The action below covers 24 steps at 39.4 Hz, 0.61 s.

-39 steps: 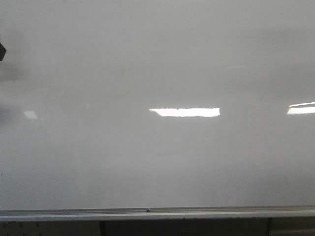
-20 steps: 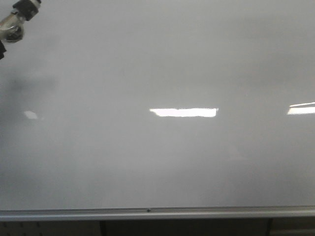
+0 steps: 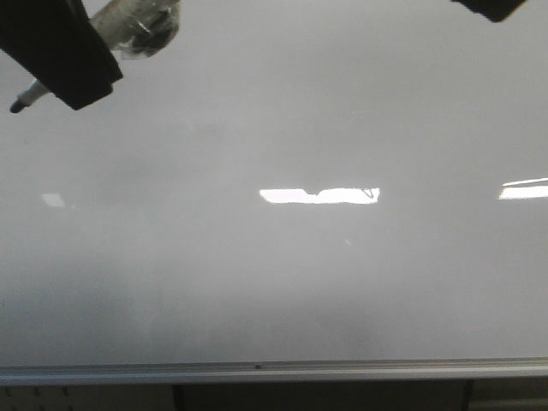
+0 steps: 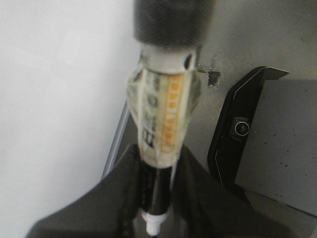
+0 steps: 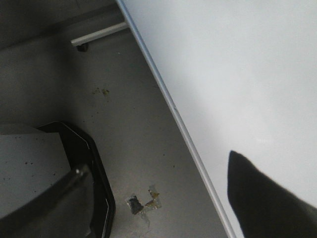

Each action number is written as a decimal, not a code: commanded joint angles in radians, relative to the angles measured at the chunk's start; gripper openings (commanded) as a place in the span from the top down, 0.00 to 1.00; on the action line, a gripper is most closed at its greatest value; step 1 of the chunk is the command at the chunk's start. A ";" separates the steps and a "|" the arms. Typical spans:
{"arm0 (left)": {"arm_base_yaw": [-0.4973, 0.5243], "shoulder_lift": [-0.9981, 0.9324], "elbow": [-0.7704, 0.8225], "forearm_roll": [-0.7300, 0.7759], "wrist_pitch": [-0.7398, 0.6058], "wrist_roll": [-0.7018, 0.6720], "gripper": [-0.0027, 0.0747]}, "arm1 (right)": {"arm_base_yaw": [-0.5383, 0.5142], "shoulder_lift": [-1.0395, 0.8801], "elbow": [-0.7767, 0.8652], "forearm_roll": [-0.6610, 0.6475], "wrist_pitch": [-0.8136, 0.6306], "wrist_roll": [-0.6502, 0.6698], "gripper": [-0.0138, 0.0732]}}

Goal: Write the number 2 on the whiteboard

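Note:
The whiteboard [image 3: 300,282] fills the front view, glossy white-grey, with its silver rail [image 3: 274,370] along the bottom. No number 2 or any other stroke shows on it. My left gripper [image 3: 64,60] is at the board's upper left, shut on a black marker [image 3: 137,26] wrapped in pale tape, its tip [image 3: 17,104] pointing down-left. In the left wrist view the marker [image 4: 161,124] stands between the shut fingers of the left gripper [image 4: 158,198], with the whiteboard [image 4: 54,99] beside it. My right gripper [image 3: 492,7] shows only at the top right edge. In its wrist view the right gripper [image 5: 158,213] is open and empty.
Bright rectangular light reflections [image 3: 318,195] lie on the board. Below the whiteboard [image 5: 237,74] is a grey floor with tape scraps [image 5: 143,203]. A black-edged grey robot base [image 4: 237,129] with a small camera stands near the board.
My left gripper with the marker has come in from the left edge and moved right and further into the front view. A tip of my right gripper has appeared at the top right.

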 commanded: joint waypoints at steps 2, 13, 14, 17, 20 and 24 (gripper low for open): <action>-0.061 -0.031 -0.032 -0.026 -0.038 -0.001 0.96 | 0.078 0.028 -0.080 0.032 -0.033 -0.047 0.18; -0.110 -0.031 -0.032 -0.026 -0.046 -0.001 0.96 | 0.216 0.148 -0.180 0.031 -0.074 -0.070 0.18; -0.110 -0.031 -0.032 -0.026 -0.046 -0.001 0.96 | 0.222 0.158 -0.186 0.031 -0.074 -0.070 0.18; -0.110 -0.031 -0.032 -0.026 -0.046 -0.001 0.96 | 0.244 0.181 -0.203 0.031 -0.076 -0.070 0.18; -0.110 -0.031 -0.032 -0.026 -0.046 -0.001 0.96 | 0.260 0.193 -0.216 0.032 -0.076 -0.070 0.18; -0.110 -0.031 -0.032 -0.026 -0.046 -0.001 0.96 | 0.265 0.203 -0.226 0.032 -0.074 -0.070 0.25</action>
